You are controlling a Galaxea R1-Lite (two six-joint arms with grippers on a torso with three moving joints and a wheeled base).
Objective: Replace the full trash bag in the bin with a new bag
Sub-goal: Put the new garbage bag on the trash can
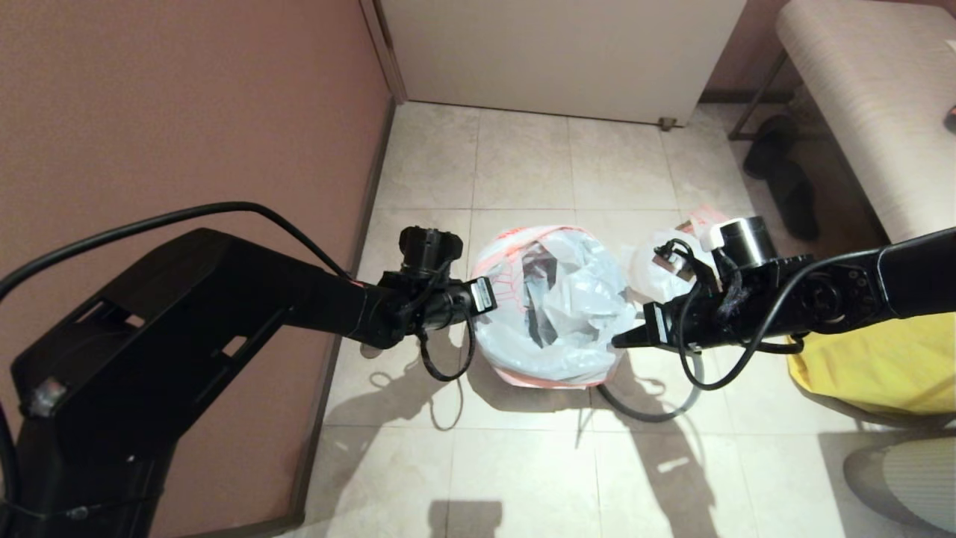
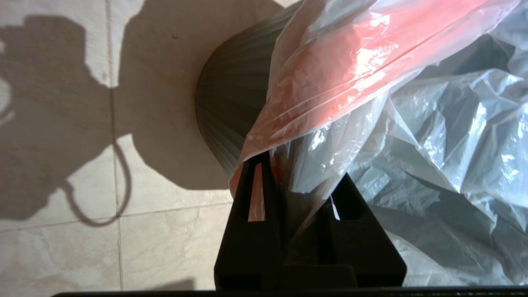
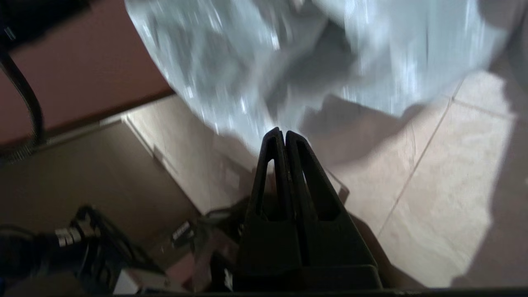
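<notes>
My left gripper has its jaws clamped on the new bag's pink edge, draped over the bin. My right gripper, jaws together, holds nothing beside it.

The left tool is closed on a fold of the new bag, thin plastic bunched between its two black fingers. A broad orange-red band of the bag's print runs over the film above the tool; the rest is crumpled translucent white, sagging into a dark hollow. Beside the bag, the ribbed dark wall of the bin shows, standing on the floor. The pale floor tiles carry hard shadows of the arm and a looping cable.
</notes>
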